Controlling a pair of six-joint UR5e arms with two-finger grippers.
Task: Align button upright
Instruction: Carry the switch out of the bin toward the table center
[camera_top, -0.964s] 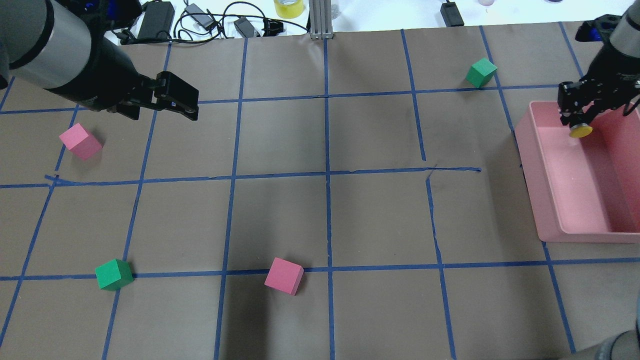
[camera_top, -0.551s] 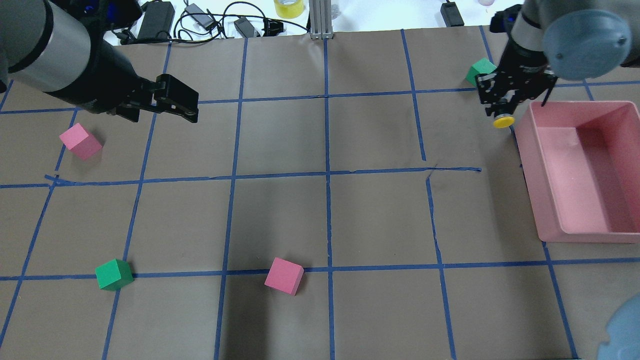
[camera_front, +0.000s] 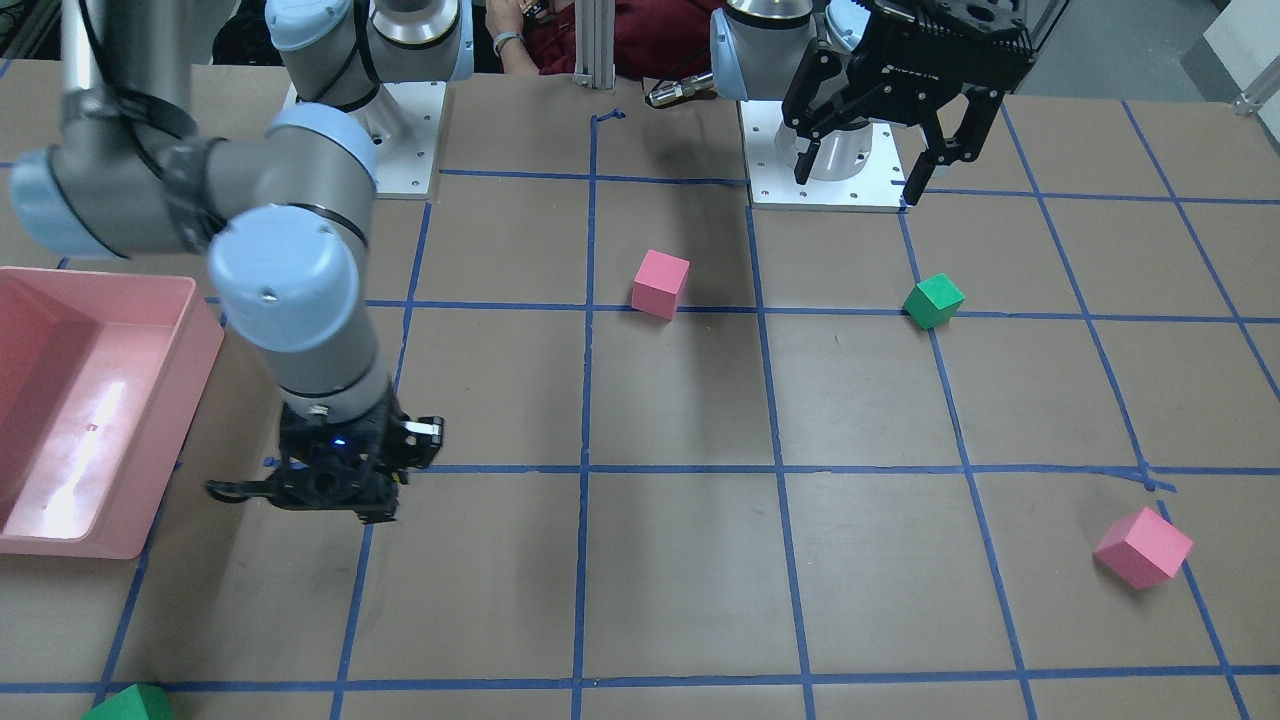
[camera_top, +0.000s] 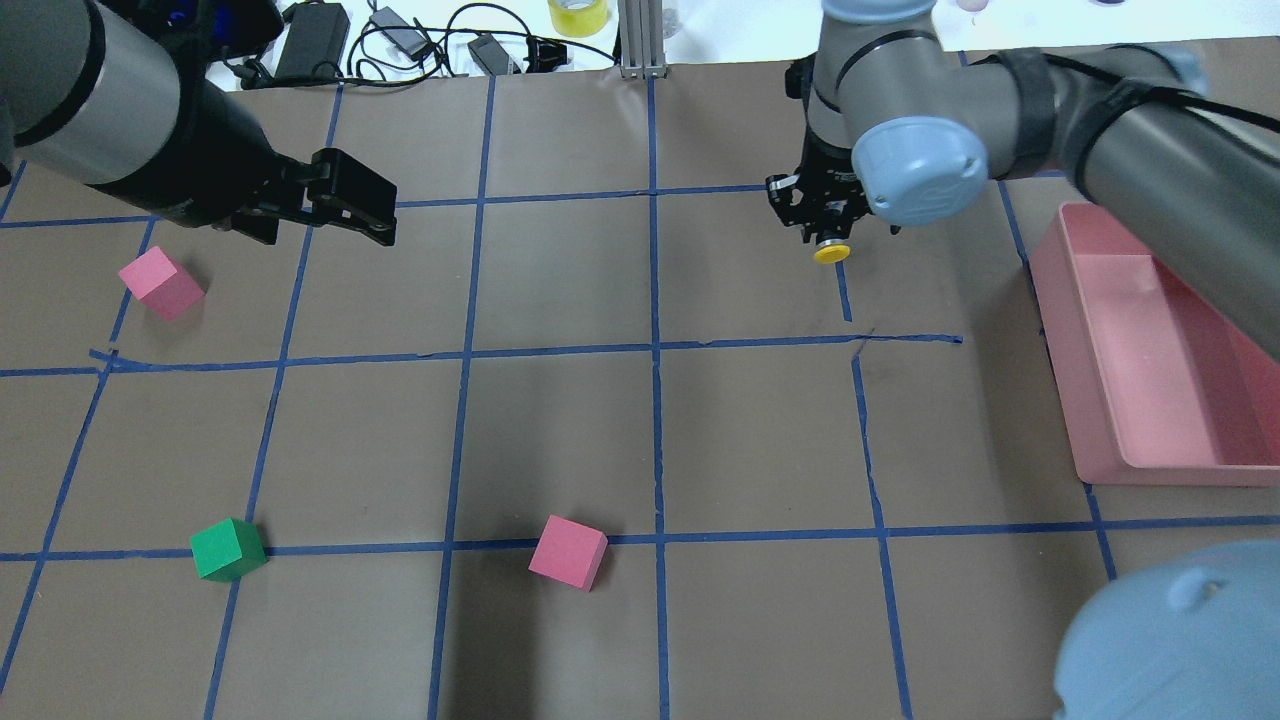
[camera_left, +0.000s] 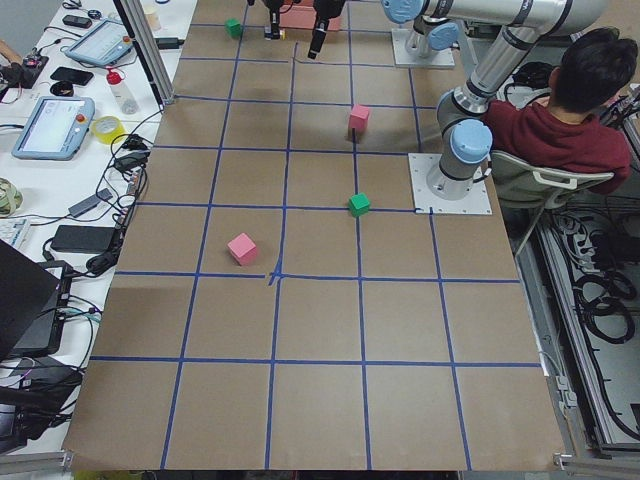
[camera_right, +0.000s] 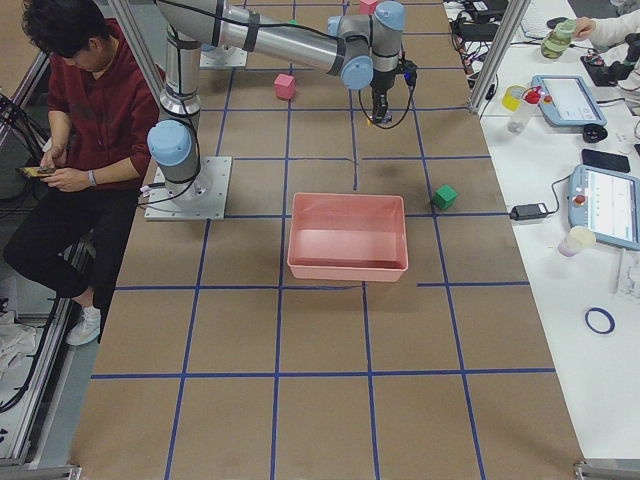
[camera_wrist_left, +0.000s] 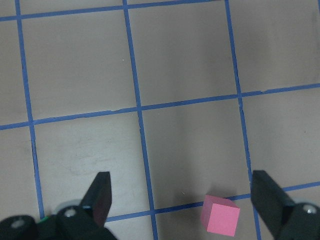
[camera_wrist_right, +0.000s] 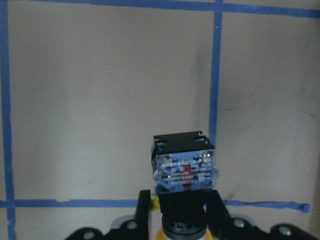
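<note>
brown table (camera_top: 560, 300), blue tape grid (camera_top: 655, 350)

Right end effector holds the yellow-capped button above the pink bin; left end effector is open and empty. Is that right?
Not above the pink bin: the overhead view shows the right end effector holding the button over bare table, away from the bin. The left end effector is open and empty, as stated.

A robotics lab. 2 grey-and-blue robot arms (camera_left: 468, 150) stand bolted to a table (camera_left: 300, 320) papered brown and gridded with blue tape (camera_left: 290, 208). On the white bench (camera_left: 40, 165) alongside the table lie touchscreen pendants (camera_left: 52, 126), power bricks (camera_left: 80, 238) and cables (camera_left: 125, 160). A person (camera_left: 575, 130) sits beside the table, behind the arms.
</note>
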